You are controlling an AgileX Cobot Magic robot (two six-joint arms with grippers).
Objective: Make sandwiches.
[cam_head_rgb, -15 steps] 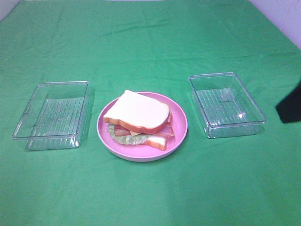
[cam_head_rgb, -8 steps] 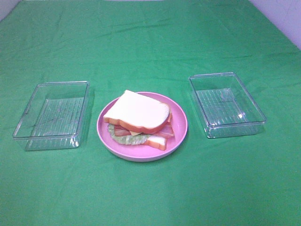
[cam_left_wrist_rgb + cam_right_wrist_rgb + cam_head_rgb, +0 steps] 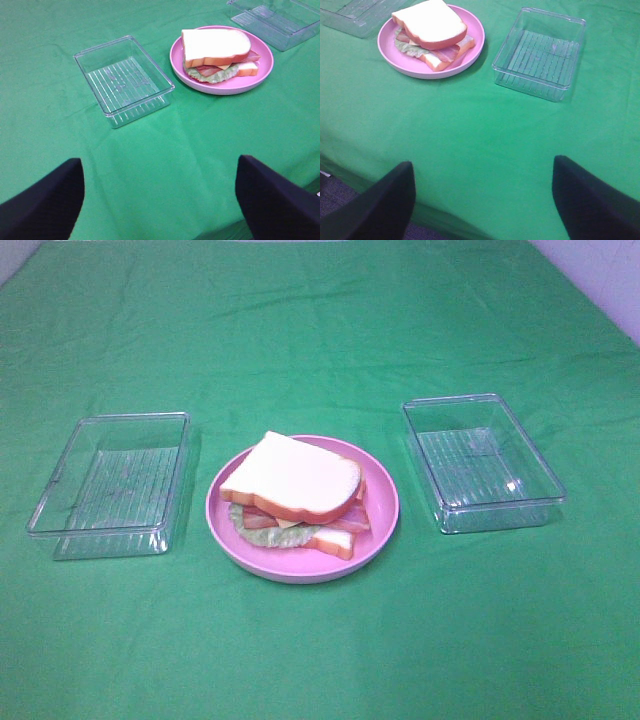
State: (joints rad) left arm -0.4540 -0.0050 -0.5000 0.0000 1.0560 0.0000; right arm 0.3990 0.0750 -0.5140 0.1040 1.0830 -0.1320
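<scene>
A finished toy sandwich [image 3: 295, 494], bread over bacon, cheese and lettuce, sits on a pink plate [image 3: 385, 510] between two empty clear trays [image 3: 110, 483] on green cloth. Both the left gripper [image 3: 160, 200] and right gripper [image 3: 482, 200] hang wide apart, holding nothing, well back from the plate; the stacking looks complete

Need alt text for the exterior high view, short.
A toy sandwich sits assembled on a round pink plate at the centre of a green tablecloth. An empty clear plastic tray lies on each side, left tray and right tray; no arm is visible.
</scene>
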